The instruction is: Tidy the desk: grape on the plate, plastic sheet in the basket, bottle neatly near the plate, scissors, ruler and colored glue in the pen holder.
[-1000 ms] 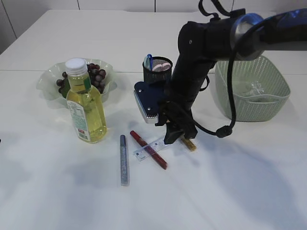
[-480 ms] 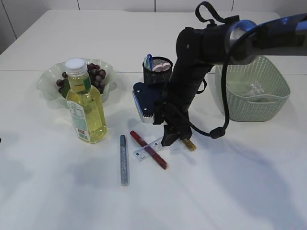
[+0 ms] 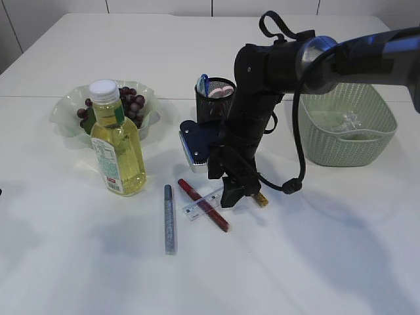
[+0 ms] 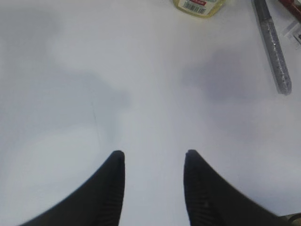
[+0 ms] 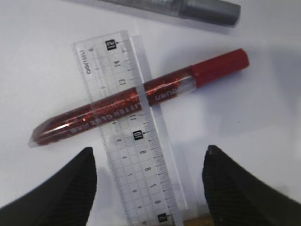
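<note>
right arm: has shifted slightly left and lower over the last second; its gripper [image 3: 234,194] now hangs just above the ruler [image 5: 136,136], jaws spread wide to either side of it, holding nothing.
ruler: clear plastic, flat on the tabletop [image 3: 341,249], with the red glitter glue [image 5: 141,96] lying under it.
silver glitter glue [image 3: 169,218]: on the tabletop just left of the red one, apart from it.
gold glitter glue [image 3: 260,197]: short end showing to the right of the right gripper, partly hidden by it.
bottle [image 3: 117,140]: upright, yellow liquid, white cap, standing just in front of the plate [image 3: 64,111].
grape [image 3: 130,101]: bunch resting on the plate, behind the bottle.
pen holder [image 3: 215,95]: black mesh, behind the right arm, items already inside.
basket [image 3: 344,125]: green, far right, clear plastic sheet [image 3: 348,121] inside.
left gripper [image 4: 153,160]: over bare tabletop, jaws parted, empty.
</note>
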`<state>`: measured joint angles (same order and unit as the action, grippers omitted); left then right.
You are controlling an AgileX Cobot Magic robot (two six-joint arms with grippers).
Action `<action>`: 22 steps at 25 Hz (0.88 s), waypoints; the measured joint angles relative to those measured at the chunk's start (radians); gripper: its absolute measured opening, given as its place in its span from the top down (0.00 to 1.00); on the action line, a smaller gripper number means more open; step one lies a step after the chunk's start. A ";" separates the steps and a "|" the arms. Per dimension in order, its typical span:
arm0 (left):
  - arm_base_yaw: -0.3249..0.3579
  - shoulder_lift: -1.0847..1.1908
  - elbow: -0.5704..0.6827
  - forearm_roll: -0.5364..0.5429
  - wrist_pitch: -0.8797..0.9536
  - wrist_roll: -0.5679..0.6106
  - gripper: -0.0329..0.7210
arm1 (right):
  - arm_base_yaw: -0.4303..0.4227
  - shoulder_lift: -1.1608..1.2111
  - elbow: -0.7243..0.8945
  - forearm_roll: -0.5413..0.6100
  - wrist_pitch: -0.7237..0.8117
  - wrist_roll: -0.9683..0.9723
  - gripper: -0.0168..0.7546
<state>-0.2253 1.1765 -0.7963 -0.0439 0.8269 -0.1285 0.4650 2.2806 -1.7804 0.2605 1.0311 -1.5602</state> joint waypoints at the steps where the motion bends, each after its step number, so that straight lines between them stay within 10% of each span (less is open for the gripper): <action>1: 0.000 0.000 0.000 0.000 0.000 0.000 0.55 | 0.000 0.002 0.000 0.000 0.005 0.002 0.27; 22: 0.000 0.000 0.000 0.000 -0.002 0.000 0.55 | -0.006 0.025 -0.002 -0.041 0.008 0.044 0.26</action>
<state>-0.2253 1.1765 -0.7963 -0.0439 0.8252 -0.1285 0.4591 2.3059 -1.7826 0.2199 1.0393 -1.5162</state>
